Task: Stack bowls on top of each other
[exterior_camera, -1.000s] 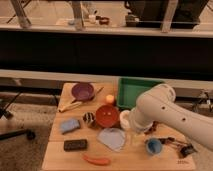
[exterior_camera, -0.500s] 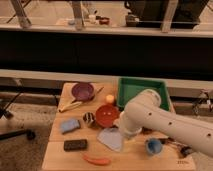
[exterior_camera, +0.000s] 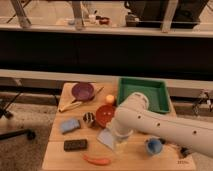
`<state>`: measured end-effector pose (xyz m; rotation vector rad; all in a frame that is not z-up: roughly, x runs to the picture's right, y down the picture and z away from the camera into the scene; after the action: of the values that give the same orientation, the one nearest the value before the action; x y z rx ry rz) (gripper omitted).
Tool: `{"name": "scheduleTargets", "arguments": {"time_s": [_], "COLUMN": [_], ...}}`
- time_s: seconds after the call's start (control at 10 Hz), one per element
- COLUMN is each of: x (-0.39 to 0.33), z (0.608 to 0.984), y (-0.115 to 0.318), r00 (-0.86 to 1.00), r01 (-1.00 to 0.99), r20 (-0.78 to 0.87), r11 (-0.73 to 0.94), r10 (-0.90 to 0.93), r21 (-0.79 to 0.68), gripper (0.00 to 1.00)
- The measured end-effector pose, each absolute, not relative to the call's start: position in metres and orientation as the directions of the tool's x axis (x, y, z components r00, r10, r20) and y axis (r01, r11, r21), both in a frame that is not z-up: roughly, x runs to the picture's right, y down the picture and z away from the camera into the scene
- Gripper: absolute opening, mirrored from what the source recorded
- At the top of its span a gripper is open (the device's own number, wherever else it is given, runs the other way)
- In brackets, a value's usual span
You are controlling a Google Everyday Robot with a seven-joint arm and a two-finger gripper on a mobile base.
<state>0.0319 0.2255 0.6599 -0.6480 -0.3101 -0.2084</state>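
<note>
**Two bowls sit apart as robot arm leans over a crowded table**

At the left of the wooden table (exterior_camera: pixel 56 158), a banana (exterior_camera: pixel 70 105) lies just beside the dull purple bowl (exterior_camera: pixel 82 91), which sits upright near the back edge (a blue sponge (exterior_camera: pixel 70 125) and a black block (exterior_camera: pixel 75 145) lie nearer the front). The red-orange bowl (exterior_camera: pixel 105 115) stands at centre, apart from the purple one, with a dark ball (exterior_camera: pixel 89 118) just to its left and an orange (exterior_camera: pixel 110 99) behind it. The white arm (exterior_camera: pixel 155 122) reaches in from the right. Its gripper (exterior_camera: pixel 120 144) hangs well above the table in front of the red-orange bowl, beside a pale blue cloth (exterior_camera: pixel 106 138). Its fingers appear spread, though the view there is poor. A green tray (exterior_camera: pixel 160 104) sits back right and a blue cup (exterior_camera: pixel 153 146) front right.
</note>
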Motion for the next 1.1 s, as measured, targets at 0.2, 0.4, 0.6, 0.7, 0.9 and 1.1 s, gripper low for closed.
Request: {"name": "scheduleTargets", "arguments": {"time_s": [0.2,0.4,0.6,0.7,0.9,1.1], "x": [0.027,0.020,0.015,0.014,0.012,0.009], "z": [0.667,0.675,0.684,0.688,0.696,0.704], "y": [0.224,0.221,0.219,0.217,0.214,0.212], "r00": [0.934,0.933,0.933,0.934,0.934,0.933], "r01": [0.283,0.284,0.285,0.283,0.281,0.279], "r20": [0.346,0.348,0.347,0.345,0.345,0.347], "r11": [0.779,0.781,0.783,0.784,0.787,0.791], "r10": [-0.091,-0.092,-0.094,-0.093,-0.092,-0.091], "r21": [-0.559,-0.556,-0.554,-0.553,-0.550,-0.545], "gripper": [0.80,0.80,0.80,0.80,0.80,0.80]}}
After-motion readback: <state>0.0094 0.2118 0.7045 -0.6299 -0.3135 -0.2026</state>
